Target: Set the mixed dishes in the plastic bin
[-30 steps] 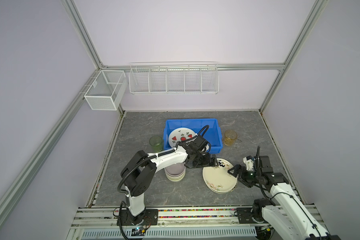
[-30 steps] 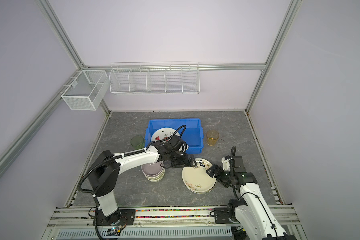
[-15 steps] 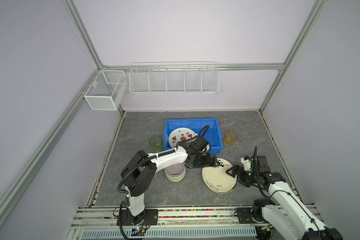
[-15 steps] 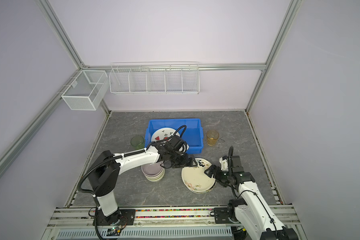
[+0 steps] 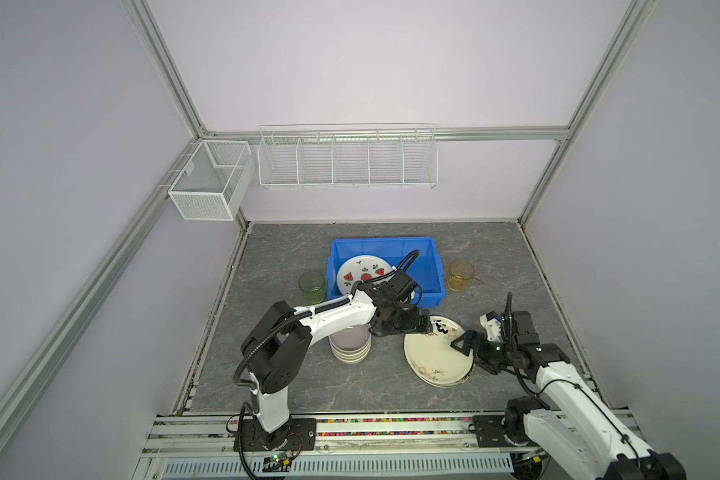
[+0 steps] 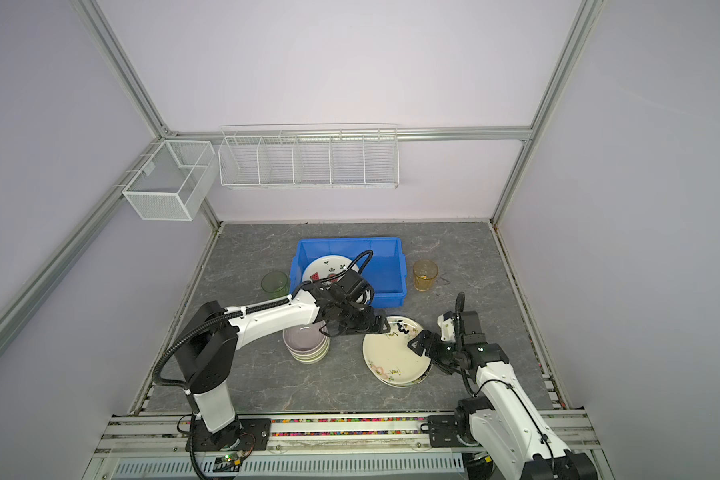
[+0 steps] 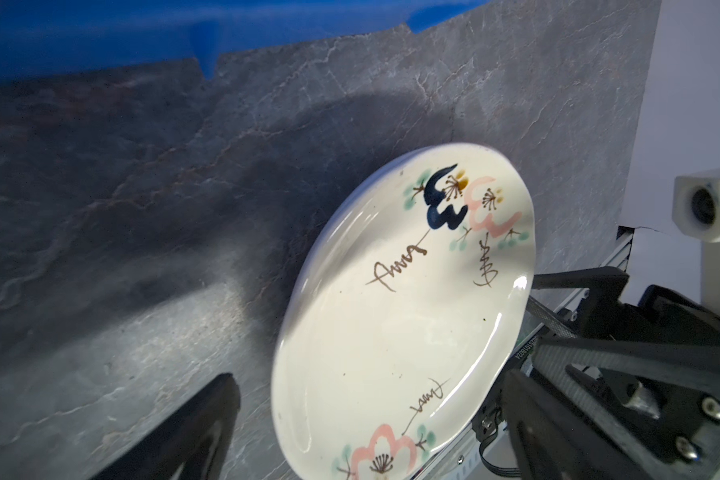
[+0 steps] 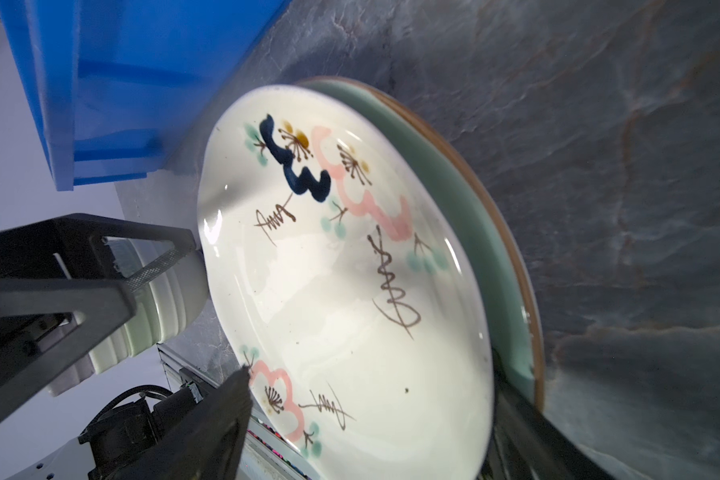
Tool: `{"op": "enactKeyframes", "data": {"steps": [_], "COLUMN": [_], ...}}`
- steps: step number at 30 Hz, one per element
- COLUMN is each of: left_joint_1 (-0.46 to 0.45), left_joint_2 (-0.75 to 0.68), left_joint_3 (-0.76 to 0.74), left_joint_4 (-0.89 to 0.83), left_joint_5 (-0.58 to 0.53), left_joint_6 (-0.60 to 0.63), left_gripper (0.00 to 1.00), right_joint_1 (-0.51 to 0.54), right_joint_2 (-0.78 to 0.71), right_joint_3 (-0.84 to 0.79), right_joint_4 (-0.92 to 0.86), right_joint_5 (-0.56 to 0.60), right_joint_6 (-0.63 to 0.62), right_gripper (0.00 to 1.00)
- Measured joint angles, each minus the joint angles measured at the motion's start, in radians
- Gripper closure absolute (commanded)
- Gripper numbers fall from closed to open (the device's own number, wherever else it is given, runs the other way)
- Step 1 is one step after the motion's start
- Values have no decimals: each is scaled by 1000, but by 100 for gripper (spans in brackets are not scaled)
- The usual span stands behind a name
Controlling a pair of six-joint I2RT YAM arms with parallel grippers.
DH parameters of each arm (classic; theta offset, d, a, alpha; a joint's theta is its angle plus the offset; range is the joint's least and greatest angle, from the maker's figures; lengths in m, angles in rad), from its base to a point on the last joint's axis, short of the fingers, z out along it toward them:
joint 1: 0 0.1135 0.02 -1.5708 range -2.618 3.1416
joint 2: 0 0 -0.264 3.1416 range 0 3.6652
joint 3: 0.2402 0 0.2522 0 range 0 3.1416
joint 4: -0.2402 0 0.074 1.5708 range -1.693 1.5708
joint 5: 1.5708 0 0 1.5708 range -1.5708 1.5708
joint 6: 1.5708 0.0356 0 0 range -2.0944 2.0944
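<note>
Between the spread fingers of the right gripper sits the near edge of the cream plate, one finger over its painted face, the other out past the rim of the pale green plate beneath; nothing is pinched. Against a second ago this gripper has edged slightly closer in over the stack, while the dishes lie much as they did. The left gripper has barely moved: its fingers stand wide apart at the opposite edge of the cream plate, with the stack of bowls just outside them; whether a finger touches the plate I cannot tell. Just beyond the left fingers is the blue plastic bin, and the watermelon plate lies inside it, the only dish there. Counted: one bin; one plate in it; at least two plates stacked between the two grippers, any further one too hidden to tell; one stack of bowls, lilac on top, paler ones under it, their number unclear; two cups, a green cup beyond the bowls beside the bin and an amber cup beyond the right fingers at the bin's other side, both upright on the grey table; two white wire baskets on the walls.
</note>
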Motion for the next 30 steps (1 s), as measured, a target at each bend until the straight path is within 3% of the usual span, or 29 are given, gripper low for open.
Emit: {"op": "enactKeyframes", "data": {"steps": [13,30], "left_joint_1": [0,1], "left_joint_2": [28,34], "left_joint_3": [2,2], "left_joint_4": [9,7], "left_joint_5": [10,8], "left_joint_6": [0,-15], "left_gripper": [4,29], "right_joint_1": [19,39], "right_joint_2": [33,47], "right_joint_3": [0,0], "right_joint_4": [26,45], "right_joint_5": [-3,5], "right_joint_6": [-8,-8], "right_gripper": [13,13]}}
